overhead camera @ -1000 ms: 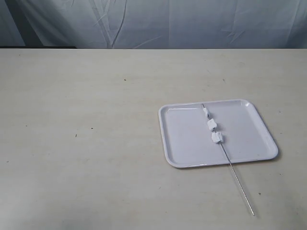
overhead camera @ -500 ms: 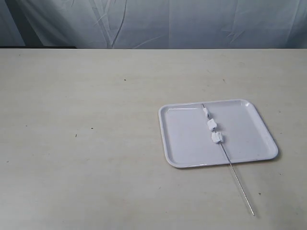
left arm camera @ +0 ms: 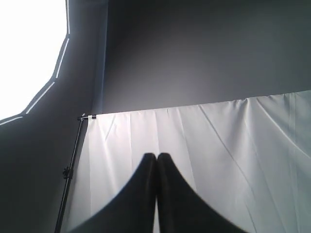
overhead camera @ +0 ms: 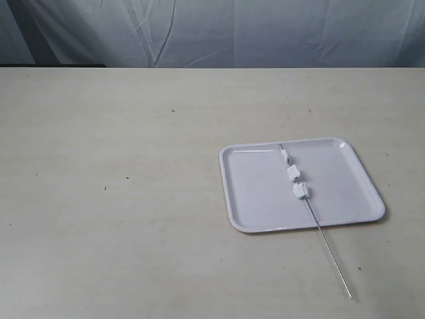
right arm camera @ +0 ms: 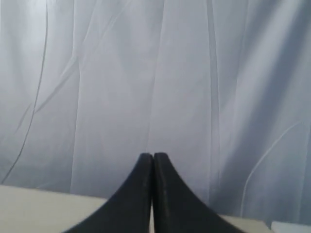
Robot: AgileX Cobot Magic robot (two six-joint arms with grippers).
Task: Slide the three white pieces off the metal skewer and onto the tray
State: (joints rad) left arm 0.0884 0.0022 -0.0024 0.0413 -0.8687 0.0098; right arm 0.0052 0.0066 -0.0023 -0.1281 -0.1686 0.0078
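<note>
Right pincer (right arm camera: 152, 158), closed and empty, is probably sitting nearer the metal skewer (overhead camera: 330, 252), lying near-to-far over the tray (overhead camera: 255, 186).

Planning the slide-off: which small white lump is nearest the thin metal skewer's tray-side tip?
The lump beside the white rectangular tray's far rim; the other two sit nearer its middle.

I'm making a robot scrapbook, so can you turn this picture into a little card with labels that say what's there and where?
table: pale, holds the tray
tray: white, on the right side in the exterior view
metal skewer: lies across the tray, near end sticking out onto the table
white pieces: three, all on the skewer, over the tray
left gripper: shut, empty, facing a cloth backdrop
right gripper: shut, empty, facing cloth too
job: not started
</note>
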